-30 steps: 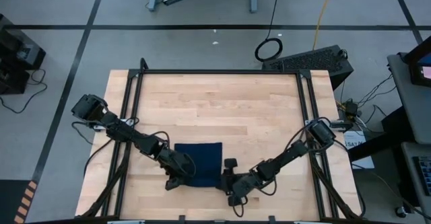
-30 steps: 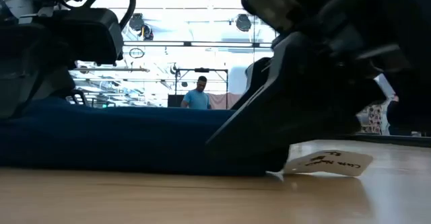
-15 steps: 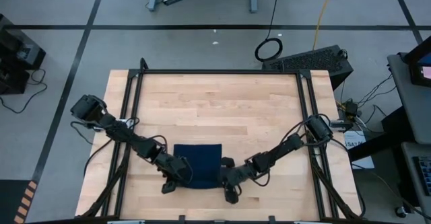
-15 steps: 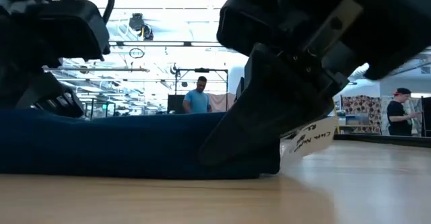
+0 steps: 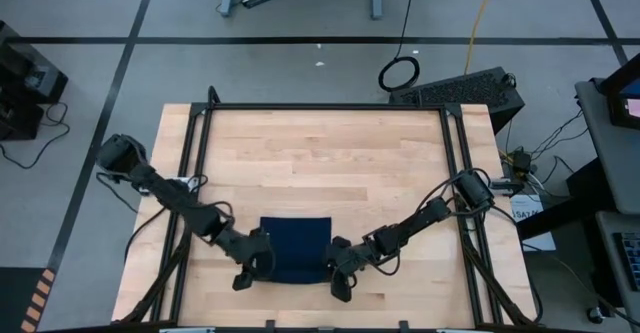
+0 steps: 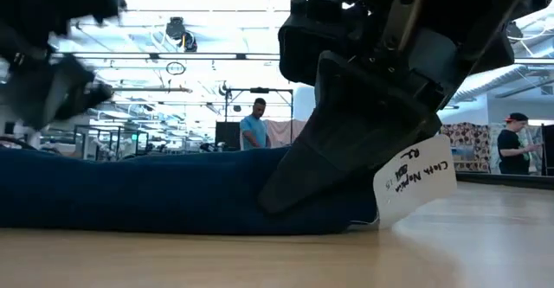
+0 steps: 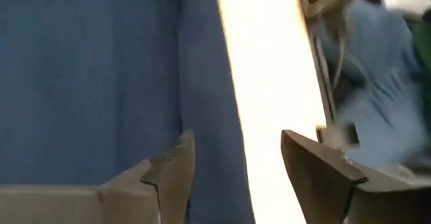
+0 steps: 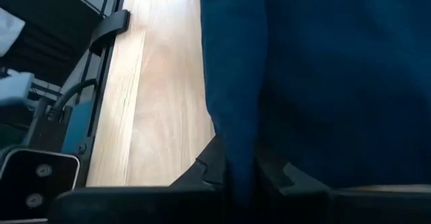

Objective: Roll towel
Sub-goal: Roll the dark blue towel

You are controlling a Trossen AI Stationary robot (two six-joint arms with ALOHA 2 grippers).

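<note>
the towel (image 5: 294, 250) sits at 6 o'clock on the desk (image 5: 320, 163). right gripper (image 5: 338, 270) jaws pinch its edge; left gripper (image 5: 256, 263) jaws stand apart, holding nothing. probably best the left regrips before rolling evenly.

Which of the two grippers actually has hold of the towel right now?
The right gripper: its fingers are pinched shut on the towel edge. The left gripper stands open at the towel's other side, gripping nothing.
</note>
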